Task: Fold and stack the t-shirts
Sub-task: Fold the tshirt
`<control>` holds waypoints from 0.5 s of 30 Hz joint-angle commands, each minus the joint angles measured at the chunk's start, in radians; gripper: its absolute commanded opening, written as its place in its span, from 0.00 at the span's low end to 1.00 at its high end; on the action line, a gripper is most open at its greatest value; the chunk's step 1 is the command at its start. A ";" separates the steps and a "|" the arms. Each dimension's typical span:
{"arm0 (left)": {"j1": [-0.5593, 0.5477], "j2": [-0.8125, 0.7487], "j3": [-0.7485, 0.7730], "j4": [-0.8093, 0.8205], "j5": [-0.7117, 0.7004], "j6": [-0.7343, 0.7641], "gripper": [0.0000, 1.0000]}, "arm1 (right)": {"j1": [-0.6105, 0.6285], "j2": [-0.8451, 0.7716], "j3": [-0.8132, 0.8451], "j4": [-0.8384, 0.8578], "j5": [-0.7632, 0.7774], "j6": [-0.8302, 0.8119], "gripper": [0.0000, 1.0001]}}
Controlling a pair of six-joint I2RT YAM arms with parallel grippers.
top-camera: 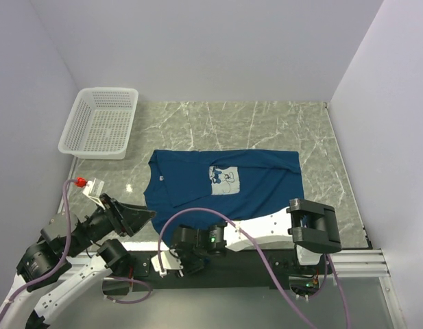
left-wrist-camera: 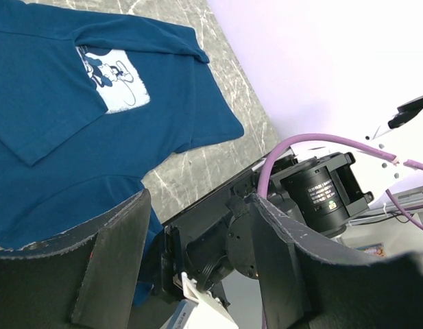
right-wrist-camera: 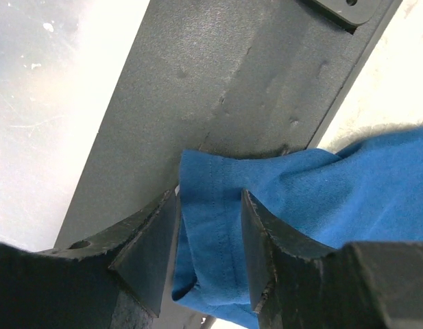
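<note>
At the bottom centre of the top view, my right hand (right-wrist-camera: 210,205) is part open around a near-edge fold of the t-shirt (top-camera: 225,188) over the black base rail (right-wrist-camera: 197,82). My left hand (left-wrist-camera: 197,199), at lower left, is spread and empty. Beyond both, the t-shirt lies print-up mid-worktop (top-camera: 266,123).

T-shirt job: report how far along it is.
Done: one side flap already lies folded over the t-shirt, part-covering its print. In hand: the right hand is part open at the near hem; the left hand is open, holding nothing. Left: remaining folds and stacking.
</note>
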 commanded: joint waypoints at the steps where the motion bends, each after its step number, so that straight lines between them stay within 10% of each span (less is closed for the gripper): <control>1: 0.001 0.004 -0.007 0.028 0.008 0.001 0.65 | 0.011 0.020 0.006 -0.008 0.006 -0.029 0.50; 7: 0.001 -0.010 -0.010 0.020 0.002 -0.002 0.66 | 0.039 0.039 0.023 -0.025 0.001 -0.035 0.48; 15: 0.002 -0.014 -0.022 0.026 0.008 -0.005 0.66 | 0.063 0.058 0.057 -0.037 0.012 -0.035 0.17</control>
